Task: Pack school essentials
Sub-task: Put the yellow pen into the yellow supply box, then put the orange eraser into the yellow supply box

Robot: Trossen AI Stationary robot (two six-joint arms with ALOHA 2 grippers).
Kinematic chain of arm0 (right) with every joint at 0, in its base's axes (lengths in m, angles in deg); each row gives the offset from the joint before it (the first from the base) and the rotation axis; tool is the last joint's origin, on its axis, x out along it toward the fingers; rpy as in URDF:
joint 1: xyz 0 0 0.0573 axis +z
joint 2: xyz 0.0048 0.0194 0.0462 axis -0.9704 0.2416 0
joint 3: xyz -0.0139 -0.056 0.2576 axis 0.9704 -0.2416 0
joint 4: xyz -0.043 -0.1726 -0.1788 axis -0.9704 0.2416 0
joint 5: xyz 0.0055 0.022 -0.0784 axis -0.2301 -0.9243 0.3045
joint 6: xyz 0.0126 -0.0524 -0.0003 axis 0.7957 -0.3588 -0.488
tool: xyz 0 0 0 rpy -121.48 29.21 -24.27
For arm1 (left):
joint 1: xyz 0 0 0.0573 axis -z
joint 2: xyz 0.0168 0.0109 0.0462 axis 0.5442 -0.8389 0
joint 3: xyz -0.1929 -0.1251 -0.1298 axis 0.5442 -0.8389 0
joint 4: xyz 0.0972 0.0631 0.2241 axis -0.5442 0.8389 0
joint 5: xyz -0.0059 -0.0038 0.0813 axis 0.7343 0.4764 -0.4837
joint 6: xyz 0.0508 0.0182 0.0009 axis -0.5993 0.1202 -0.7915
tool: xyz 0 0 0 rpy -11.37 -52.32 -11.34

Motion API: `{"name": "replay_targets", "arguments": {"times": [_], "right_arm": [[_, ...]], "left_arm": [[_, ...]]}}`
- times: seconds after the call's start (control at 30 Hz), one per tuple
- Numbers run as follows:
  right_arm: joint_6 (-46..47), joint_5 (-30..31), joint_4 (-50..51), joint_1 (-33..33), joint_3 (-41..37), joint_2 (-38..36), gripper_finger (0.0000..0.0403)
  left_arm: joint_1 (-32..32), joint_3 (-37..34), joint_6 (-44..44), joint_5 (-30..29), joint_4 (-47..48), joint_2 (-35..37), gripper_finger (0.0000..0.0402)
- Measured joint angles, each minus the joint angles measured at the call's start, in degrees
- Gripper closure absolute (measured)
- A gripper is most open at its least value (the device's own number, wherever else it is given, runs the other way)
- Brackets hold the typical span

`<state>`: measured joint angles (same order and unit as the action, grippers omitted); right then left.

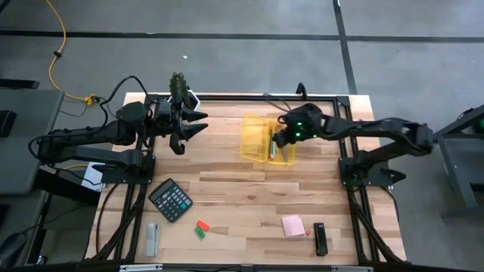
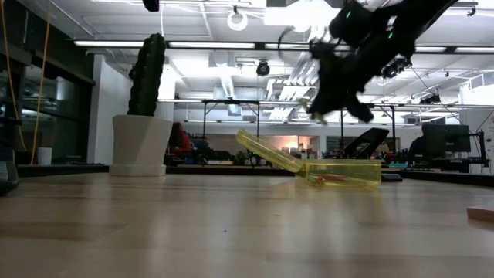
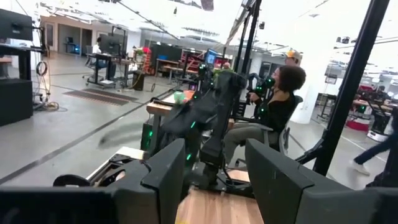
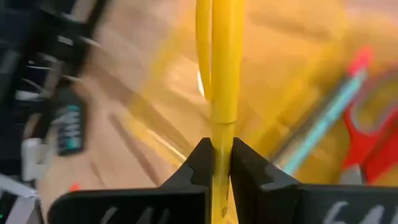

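Right gripper (image 4: 217,163), frame centre, jaws clamped on thin yellow pen (image 4: 222,74) above yellow transparent case (image 1: 262,139); left gripper (image 1: 193,123), upper left, jaws parted, empty.

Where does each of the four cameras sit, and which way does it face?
High view: overhead, straight down on the table; both arms show.
Low view: at tabletop height, level across to the yellow case; the right pincer hangs above it.
Left wrist view: behind the open left pincer, facing the room and a seated person.
Right wrist view: behind the right pincer, shut on the yellow pen, facing into the case.
Shared: high, low and right wrist views all show the case.
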<state>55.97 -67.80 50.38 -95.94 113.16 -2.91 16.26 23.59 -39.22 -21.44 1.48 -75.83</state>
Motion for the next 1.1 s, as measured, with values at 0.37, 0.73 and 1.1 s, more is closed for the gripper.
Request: {"name": "replay_targets", "arguments": {"times": [0.37, 0.73, 1.1], "right_arm": [[10.4, -10.7, -3.8, -6.5, 0.0, 15.6, 0.0392], [21.0, -10.8, -4.2, -6.8, 0.0, 19.3, 0.0384], [21.8, -9.4, -4.3, -6.7, 0.0, 19.3, 0.0320]], "left_arm": [[0.0, 0.0, 0.0, 0.0, 0.1, 0.0, 0.0245], [0.0, 0.0, 0.0, -0.2, 0.1, 0.0, 0.0245], [0.0, 0.0, -3.0, -0.2, 0.1, 0.0, 0.0245]]}}
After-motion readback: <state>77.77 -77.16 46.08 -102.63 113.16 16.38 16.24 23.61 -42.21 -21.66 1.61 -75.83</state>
